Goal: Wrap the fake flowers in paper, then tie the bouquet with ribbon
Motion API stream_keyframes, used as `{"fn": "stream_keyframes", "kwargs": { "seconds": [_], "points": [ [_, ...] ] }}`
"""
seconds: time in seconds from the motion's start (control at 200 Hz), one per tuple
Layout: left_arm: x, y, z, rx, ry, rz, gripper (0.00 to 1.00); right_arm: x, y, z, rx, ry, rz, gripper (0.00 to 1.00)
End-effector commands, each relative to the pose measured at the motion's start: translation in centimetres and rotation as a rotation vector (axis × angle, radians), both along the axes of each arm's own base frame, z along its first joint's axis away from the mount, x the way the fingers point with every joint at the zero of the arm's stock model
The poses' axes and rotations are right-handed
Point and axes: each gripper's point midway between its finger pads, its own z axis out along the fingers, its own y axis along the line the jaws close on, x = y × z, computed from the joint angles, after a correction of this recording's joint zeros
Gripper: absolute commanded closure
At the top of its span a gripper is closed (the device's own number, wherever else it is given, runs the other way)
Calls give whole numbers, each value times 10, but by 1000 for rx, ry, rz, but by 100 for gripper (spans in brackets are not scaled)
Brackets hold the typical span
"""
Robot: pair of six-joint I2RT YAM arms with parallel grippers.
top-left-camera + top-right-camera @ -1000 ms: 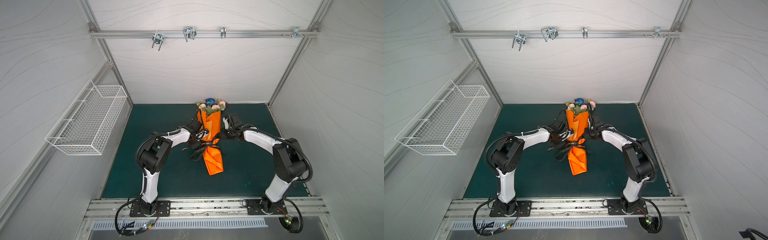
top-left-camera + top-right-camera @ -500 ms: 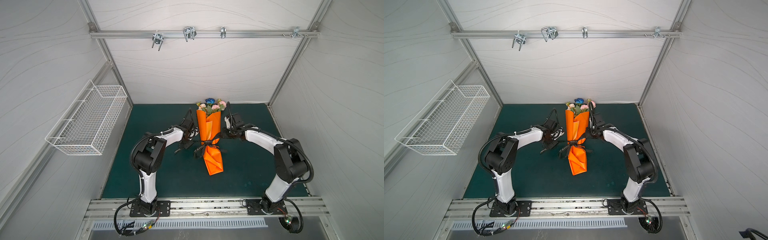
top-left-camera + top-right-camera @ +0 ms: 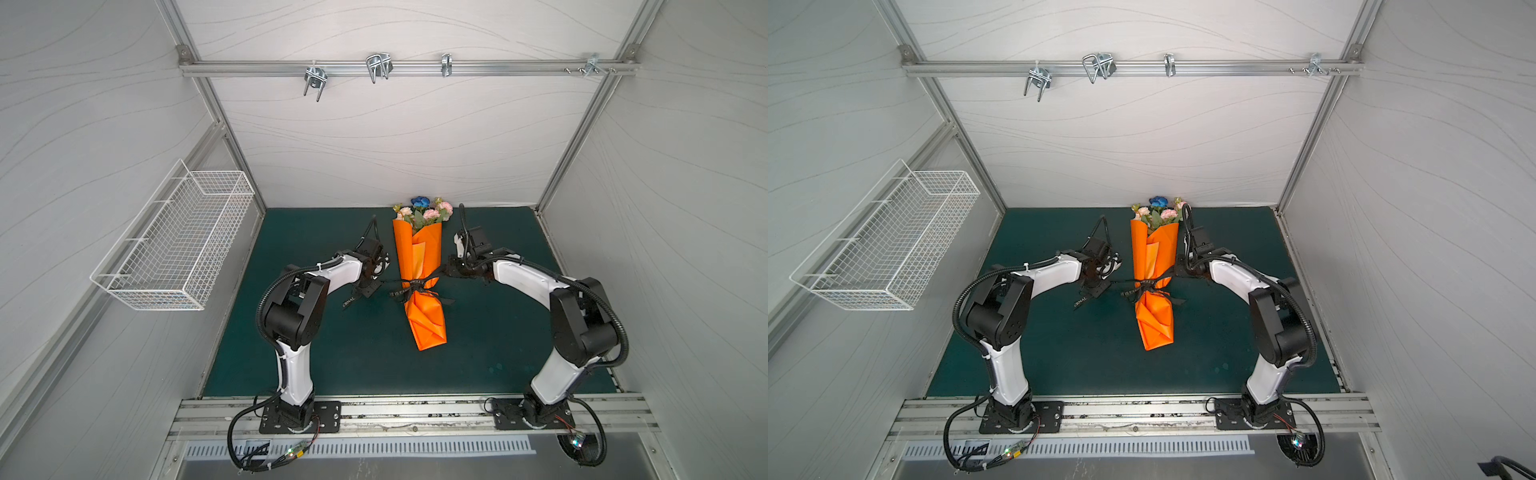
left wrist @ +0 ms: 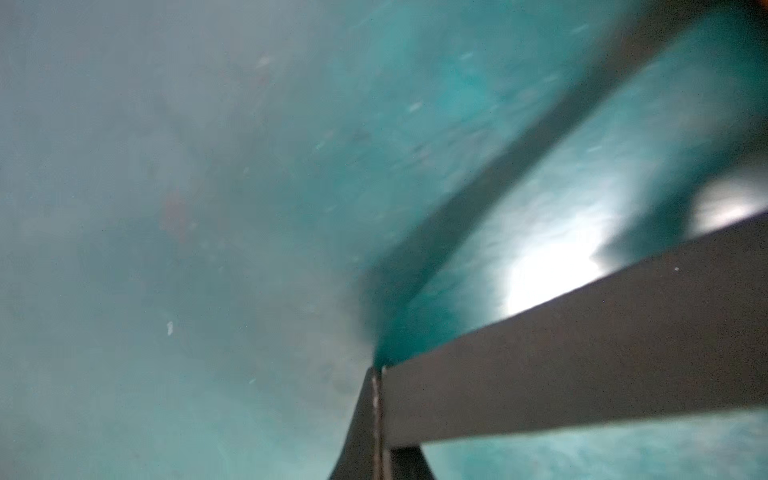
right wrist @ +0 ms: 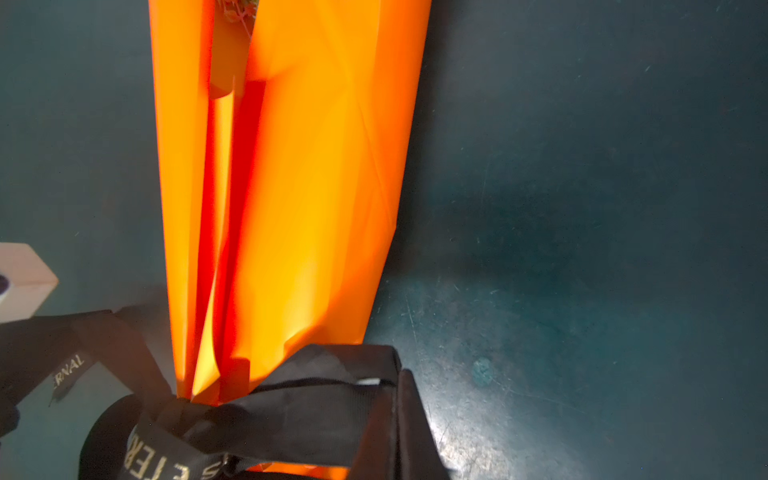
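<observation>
The bouquet of fake flowers [image 3: 422, 210] [image 3: 1158, 212] lies on the green mat, its pink, peach and blue blooms pointing at the back wall. Orange wrapping paper [image 3: 417, 253] [image 5: 291, 187] covers the stems. A black lettered ribbon [image 3: 415, 286] [image 3: 1144, 286] is cinched round the wrap's narrow waist. My left gripper [image 3: 368, 289] [image 4: 378, 382] sits left of the wrap, shut on a taut ribbon strand [image 4: 582, 353]. My right gripper [image 3: 451, 270] [image 5: 397, 399] is at the wrap's right side, shut on another ribbon strand [image 5: 311, 399].
A white wire basket [image 3: 178, 245] hangs on the left wall. Metal hooks [image 3: 378, 66] hang from a rail high on the back wall. White walls close in the mat [image 3: 332, 353] on three sides. A loose ribbon tail [image 3: 349, 301] trails below the left gripper.
My left gripper closed on a ribbon strand and drew away to the left of the wrap, stretching it. The right gripper stayed shut at the wrap's right side.
</observation>
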Motion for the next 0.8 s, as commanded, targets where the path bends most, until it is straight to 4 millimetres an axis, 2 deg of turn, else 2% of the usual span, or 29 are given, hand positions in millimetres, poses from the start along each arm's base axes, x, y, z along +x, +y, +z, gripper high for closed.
{"fn": "stream_keyframes", "kwargs": {
  "seconds": [0.0,0.115,0.185,0.25,0.285,0.48,0.55,0.62,0.725,0.795],
  "points": [
    [-17,23,-6,53,73,38,100,-4,-5,2,1,6,-12,100],
    [-16,4,12,-61,40,19,100,-4,2,2,28,11,7,100],
    [-16,-4,24,-116,14,6,72,-4,7,2,38,15,20,100],
    [-17,-9,33,-142,-4,0,54,-5,11,4,38,13,35,100],
    [-18,-11,40,-158,-16,-4,50,-6,12,4,36,15,42,100],
    [-13,-28,94,-305,-181,-24,50,-7,16,8,39,9,54,100],
    [-19,-46,115,-377,-223,-68,52,-8,17,8,41,9,57,100],
    [-33,-74,129,-434,-255,-150,55,-8,18,8,41,12,59,100],
    [-58,-117,131,-485,-290,-277,56,-7,19,8,40,13,61,100],
    [-66,-131,121,-472,-285,-302,56,-8,20,8,43,13,63,100]
  ]
}}
